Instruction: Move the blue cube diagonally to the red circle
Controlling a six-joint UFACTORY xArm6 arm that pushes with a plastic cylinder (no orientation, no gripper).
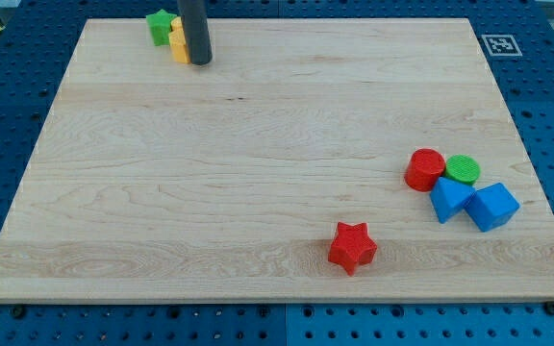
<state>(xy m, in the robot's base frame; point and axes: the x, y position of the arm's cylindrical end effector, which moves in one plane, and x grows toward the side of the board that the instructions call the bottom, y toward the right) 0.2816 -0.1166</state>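
Nearest me, the red star (353, 247) sits alone, the blue cube (492, 206) lies beyond it just short of the red circle (425, 170), unmoved as I judge, while my tip (200, 61), a gripless rod, touches the far yellow block (177, 40).

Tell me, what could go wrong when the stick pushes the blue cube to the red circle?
My tip is far off at the view's top, beside the yellow block. The blue cube sits near the board's right edge, so a bad push might slide it off. The blue triangle-like block and green circle crowd the red circle and could get shoved.
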